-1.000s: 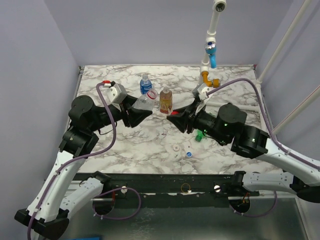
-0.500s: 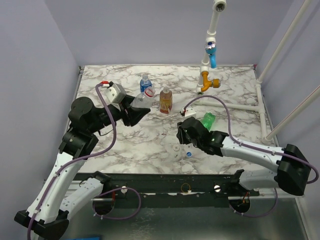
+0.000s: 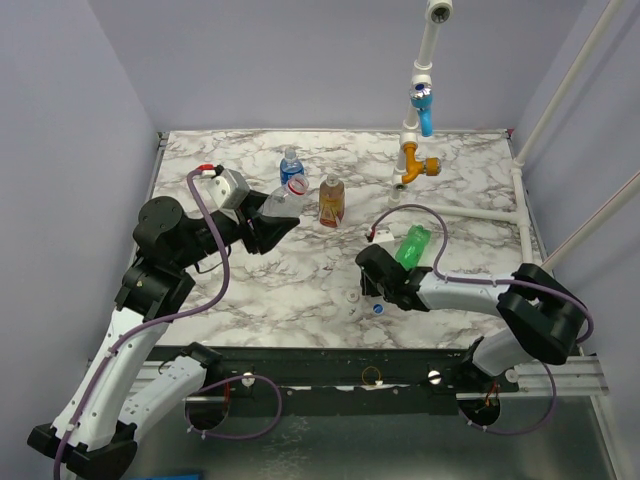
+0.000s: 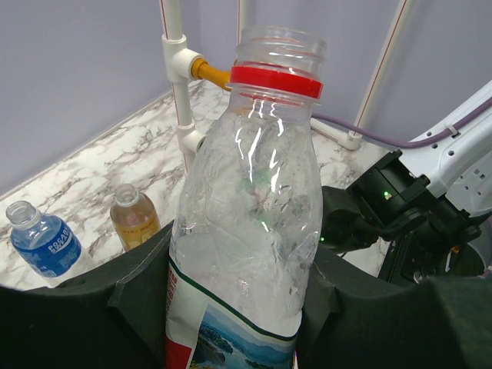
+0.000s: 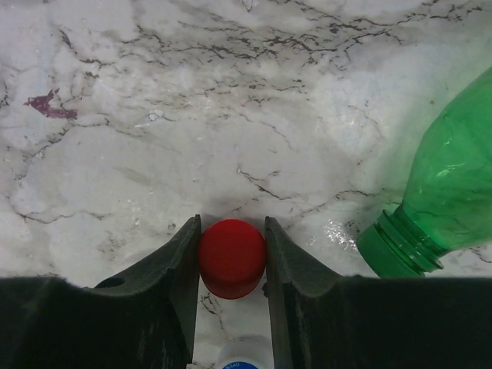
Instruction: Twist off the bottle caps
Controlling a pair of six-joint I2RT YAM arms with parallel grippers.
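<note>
My left gripper is shut on the clear bottle with the red-white label and holds it tilted above the table. Its mouth is open and only a red ring is left on the neck. My right gripper is low over the front of the table, shut on the red cap. Beside it lies the green bottle, its green cap still on. A bluish-white cap and a white cap lie near the right gripper. The blue-label bottle and the amber bottle stand uncapped behind.
A white pipe post with an orange fitting and a blue fitting rises at the back right. A white pipe runs along the table's right side. Purple cables loop over both arms.
The right arm has pulled away from the bottle in the left gripper and swung down to the front of the table with the red cap. The left arm has stayed put.
</note>
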